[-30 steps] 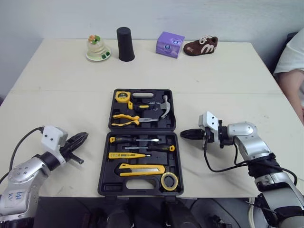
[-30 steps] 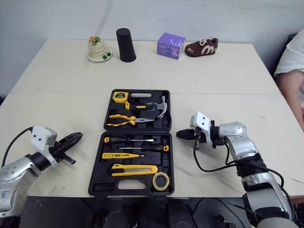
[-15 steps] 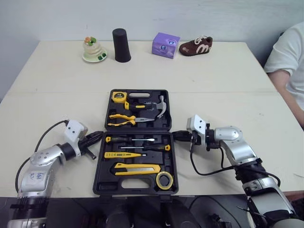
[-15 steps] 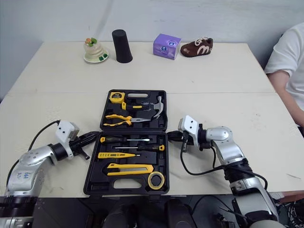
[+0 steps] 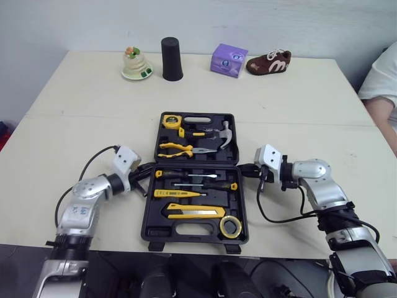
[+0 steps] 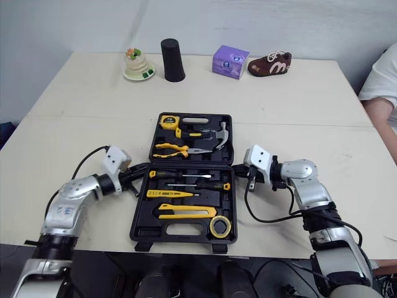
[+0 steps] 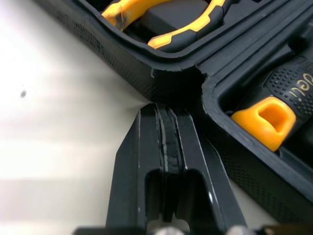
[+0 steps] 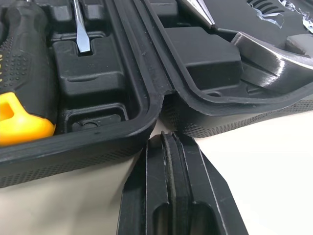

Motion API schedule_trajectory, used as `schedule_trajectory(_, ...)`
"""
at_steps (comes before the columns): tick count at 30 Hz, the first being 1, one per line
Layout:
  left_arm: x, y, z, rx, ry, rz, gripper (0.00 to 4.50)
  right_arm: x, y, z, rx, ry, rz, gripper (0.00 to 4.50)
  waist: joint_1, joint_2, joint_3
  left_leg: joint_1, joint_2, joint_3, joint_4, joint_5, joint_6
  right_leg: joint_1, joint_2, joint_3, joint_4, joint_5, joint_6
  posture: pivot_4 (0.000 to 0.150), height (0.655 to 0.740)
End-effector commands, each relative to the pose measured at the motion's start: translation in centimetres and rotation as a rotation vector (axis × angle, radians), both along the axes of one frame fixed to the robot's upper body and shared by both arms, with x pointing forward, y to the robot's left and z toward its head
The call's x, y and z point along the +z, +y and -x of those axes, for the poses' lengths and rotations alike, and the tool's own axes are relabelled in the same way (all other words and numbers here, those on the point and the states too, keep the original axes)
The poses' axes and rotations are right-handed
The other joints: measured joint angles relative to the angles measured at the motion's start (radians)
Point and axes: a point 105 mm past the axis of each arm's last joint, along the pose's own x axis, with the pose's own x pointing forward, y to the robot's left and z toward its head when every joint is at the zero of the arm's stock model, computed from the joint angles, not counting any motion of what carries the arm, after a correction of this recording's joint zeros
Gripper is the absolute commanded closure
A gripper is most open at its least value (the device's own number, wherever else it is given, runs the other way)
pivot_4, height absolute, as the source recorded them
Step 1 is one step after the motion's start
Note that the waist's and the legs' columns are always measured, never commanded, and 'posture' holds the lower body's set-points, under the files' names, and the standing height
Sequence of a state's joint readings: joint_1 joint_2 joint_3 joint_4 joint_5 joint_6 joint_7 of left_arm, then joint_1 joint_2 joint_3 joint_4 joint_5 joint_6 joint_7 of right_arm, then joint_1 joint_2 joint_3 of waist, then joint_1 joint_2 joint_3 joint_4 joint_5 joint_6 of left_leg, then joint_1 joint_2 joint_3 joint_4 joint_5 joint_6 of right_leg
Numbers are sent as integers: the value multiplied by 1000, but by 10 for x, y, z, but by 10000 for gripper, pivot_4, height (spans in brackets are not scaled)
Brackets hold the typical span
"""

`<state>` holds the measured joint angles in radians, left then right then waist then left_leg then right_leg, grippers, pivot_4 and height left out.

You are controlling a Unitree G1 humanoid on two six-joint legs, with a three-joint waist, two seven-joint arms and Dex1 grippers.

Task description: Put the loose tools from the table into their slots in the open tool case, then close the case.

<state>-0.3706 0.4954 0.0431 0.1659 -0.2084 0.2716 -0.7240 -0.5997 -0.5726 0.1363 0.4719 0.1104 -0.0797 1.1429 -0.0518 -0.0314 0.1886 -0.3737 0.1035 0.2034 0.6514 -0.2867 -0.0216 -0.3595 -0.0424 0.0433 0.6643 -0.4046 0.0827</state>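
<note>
Lying open lengthwise near-to-far, the black plastic tool case (image 5: pixel 158 231) is meeting the left gripper (image 7: pixel 168 110) and right gripper (image 8: pixel 172 139) at its hinge ends, both pressed together.

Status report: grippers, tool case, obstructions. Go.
Left gripper shut, tip at left hinge notch of tool case. Right gripper shut, at right hinge notch. Case open flat, tools slotted. Nothing blocking closure.

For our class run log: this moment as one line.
tool case: open, tools slotted | left gripper: fingers shut, at left edge | right gripper: fingers shut, at right edge
</note>
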Motion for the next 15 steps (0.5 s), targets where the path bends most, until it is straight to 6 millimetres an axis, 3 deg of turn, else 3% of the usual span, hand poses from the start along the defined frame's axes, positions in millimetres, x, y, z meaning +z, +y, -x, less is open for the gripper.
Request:
schedule_trajectory(1,2,-36,-2,-112,-14,11,44669,4,-2,6,39,-11,18,45000,5,0,0,0,0,0,0,0,0,0,0,0,0,0,0,1500,7400)
schedule_trajectory(8,-4,-41,7,-120,6,15,44669,1,-19,5,-15,-5,42,45000,10,0,0,0,1,0,0,0,0,0,0,0,0,0,0,1500,7400)
schedule_trajectory(13,-11,0,8,75,8,-44,44669,-8,-29,5,-70,46,31,45000,2,0,0,0,1,0,0,0,0,0,0,0,0,0,0,1500,7400)
schedule_trajectory(15,-5,23,12,179,-12,-24,38362,-7,-43,-4,-219,106,-80,45000,-3,0,0,1,1,0,-1,0,0,1,0,0,0,0,0,1500,7400)
